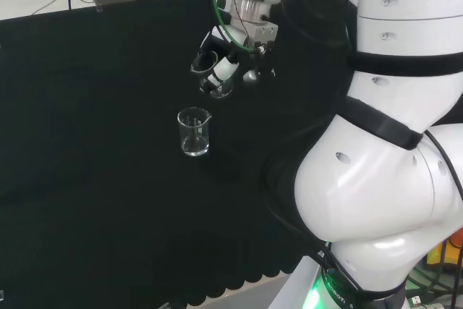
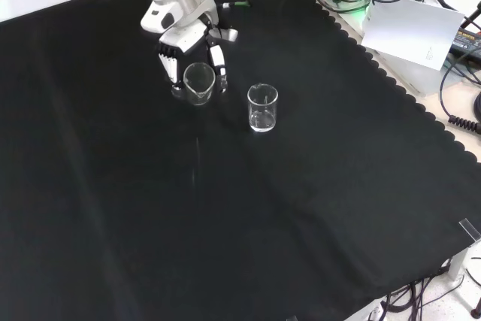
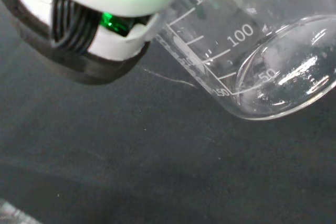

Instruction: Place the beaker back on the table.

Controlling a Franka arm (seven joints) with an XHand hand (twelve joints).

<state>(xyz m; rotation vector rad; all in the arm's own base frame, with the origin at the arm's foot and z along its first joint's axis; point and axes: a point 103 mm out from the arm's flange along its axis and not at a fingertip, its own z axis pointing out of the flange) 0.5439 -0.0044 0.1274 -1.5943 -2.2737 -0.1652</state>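
Note:
A clear glass beaker is held tilted in the air above the black cloth, with the hand curled round it. In the front view the same held beaker sits between the hand's fingers, its mouth turned towards the camera. The wrist view has the held beaker close up, lying slanted with white graduation marks, clear of the cloth. A second clear beaker stands upright on the cloth a little below and left of the hand in the head view; in the front view this standing beaker is to the right of the held one.
The black cloth spreads wide on all sides of the two beakers. Its scalloped edge runs down the right of the front view, with cables and a white sheet of paper beyond it. The arm's white links stand at the head view's right.

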